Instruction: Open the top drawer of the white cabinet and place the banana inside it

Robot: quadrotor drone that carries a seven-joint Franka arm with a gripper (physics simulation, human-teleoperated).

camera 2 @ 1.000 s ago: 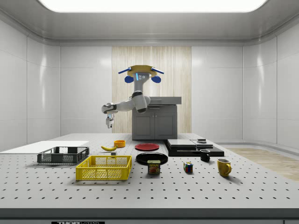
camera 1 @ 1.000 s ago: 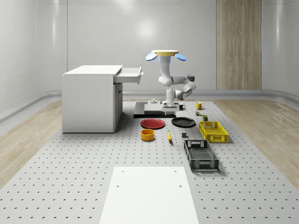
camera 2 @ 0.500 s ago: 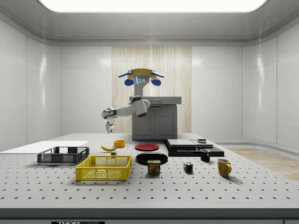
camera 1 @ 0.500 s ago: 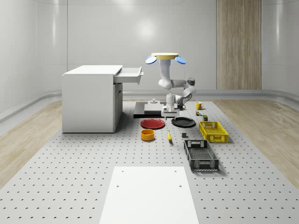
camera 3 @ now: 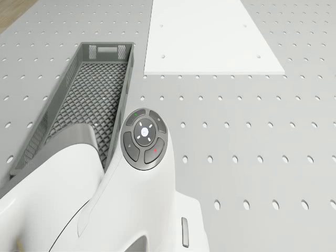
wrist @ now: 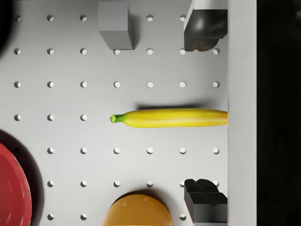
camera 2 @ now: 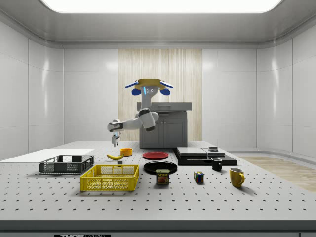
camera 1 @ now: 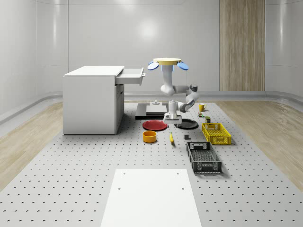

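The yellow banana (wrist: 169, 117) lies flat on the perforated table, between an orange bowl and a small grey block. My gripper (wrist: 204, 115) hangs open straight above it, one finger on each side of its length, with air between. From the scene camera, the gripper (camera 1: 172, 119) points down a little above the banana (camera 1: 171, 137). The drone (camera 1: 166, 61) hovers over the table near the red plate. The white cabinet (camera 1: 92, 99) stands at the whole-scene view's left, its top drawer (camera 1: 130, 75) pulled out. From the side, the gripper (camera 2: 115, 142) is above the banana (camera 2: 115, 156).
An orange bowl (wrist: 136, 209), a red plate (wrist: 11, 188) and a small grey block (wrist: 115, 23) surround the banana. A black mesh crate (camera 3: 89, 100) and a white board (camera 3: 210, 37) lie nearer the front. A yellow crate (camera 1: 216, 133) and a black plate (camera 1: 185, 124) sit to the right.
The drone has sunk straight down in the whole-scene view. The arm has brought the gripper straight down, closer above the banana. The banana has not moved.
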